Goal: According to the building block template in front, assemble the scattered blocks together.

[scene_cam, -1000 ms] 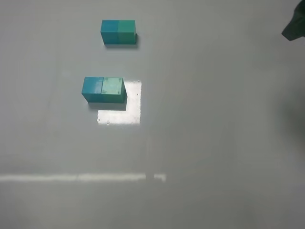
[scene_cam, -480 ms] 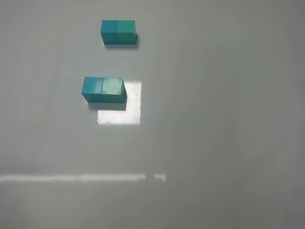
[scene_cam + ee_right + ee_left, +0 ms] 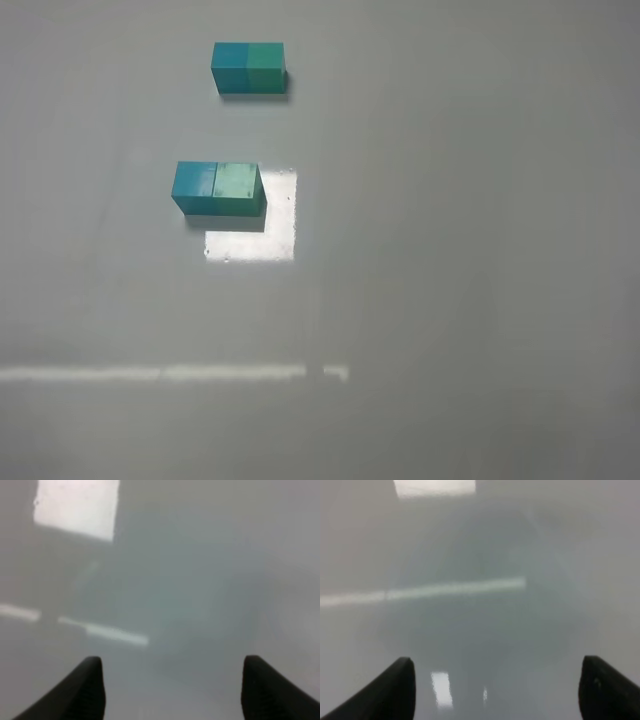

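Note:
The building block template (image 3: pixel 249 67) lies at the far middle-left of the grey table, teal-blue half on the left, green half on the right. Nearer, the teal-blue cube (image 3: pixel 195 184) and the green cube (image 3: pixel 238 185) stand side by side, touching, teal-blue on the left. Neither gripper shows in the exterior high view. My left gripper (image 3: pixel 497 690) is open and empty over bare table. My right gripper (image 3: pixel 172 687) is open and empty over bare table. No block shows in either wrist view.
A bright patch of reflected light (image 3: pixel 262 235) lies on the table just right of and in front of the two cubes. A thin bright streak (image 3: pixel 170 373) crosses the near left of the table.
A dark arm part seen at the top right edge one second ago has left the exterior high view. The blocks have not moved.

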Controlling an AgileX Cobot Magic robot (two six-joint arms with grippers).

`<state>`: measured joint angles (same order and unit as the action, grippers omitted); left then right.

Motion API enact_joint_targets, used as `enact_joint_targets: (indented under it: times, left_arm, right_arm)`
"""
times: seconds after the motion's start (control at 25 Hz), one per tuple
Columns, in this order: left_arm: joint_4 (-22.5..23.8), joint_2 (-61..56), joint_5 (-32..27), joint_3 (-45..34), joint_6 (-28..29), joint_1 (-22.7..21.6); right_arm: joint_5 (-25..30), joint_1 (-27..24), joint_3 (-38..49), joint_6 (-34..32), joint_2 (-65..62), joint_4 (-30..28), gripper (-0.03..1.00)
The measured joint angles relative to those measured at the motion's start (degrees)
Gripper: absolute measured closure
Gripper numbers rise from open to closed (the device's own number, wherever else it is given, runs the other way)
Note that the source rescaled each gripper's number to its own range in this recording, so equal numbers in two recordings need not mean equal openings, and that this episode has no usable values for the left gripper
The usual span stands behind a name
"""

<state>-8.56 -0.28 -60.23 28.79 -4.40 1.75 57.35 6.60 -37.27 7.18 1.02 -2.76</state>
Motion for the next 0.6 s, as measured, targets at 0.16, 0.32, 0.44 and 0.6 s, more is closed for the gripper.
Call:
enact_joint_targets:
  times: [0.16, 0.32, 0.44, 0.6]
  left_arm:
    - [0.00, 0.00, 0.00, 0.00, 0.00, 0.00]
    - [0.00, 0.00, 0.00, 0.00, 0.00, 0.00]
    - [0.00, 0.00, 0.00, 0.00, 0.00, 0.00]
    - [0.00, 0.00, 0.00, 0.00, 0.00, 0.00]
  right_arm:
    - [1.42, 0.00, 3.23, -2.10, -1.31, 0.90, 0.43]
    - [1.85, 0.00, 6.28, -2.62, -1.31, 1.01, 0.43]
    - [0.12, 0.00, 7.64, -4.17, -1.31, 1.37, 0.43]
    - [-1.00, -0.04, 8.06, -4.98, -1.31, 1.32, 0.43]
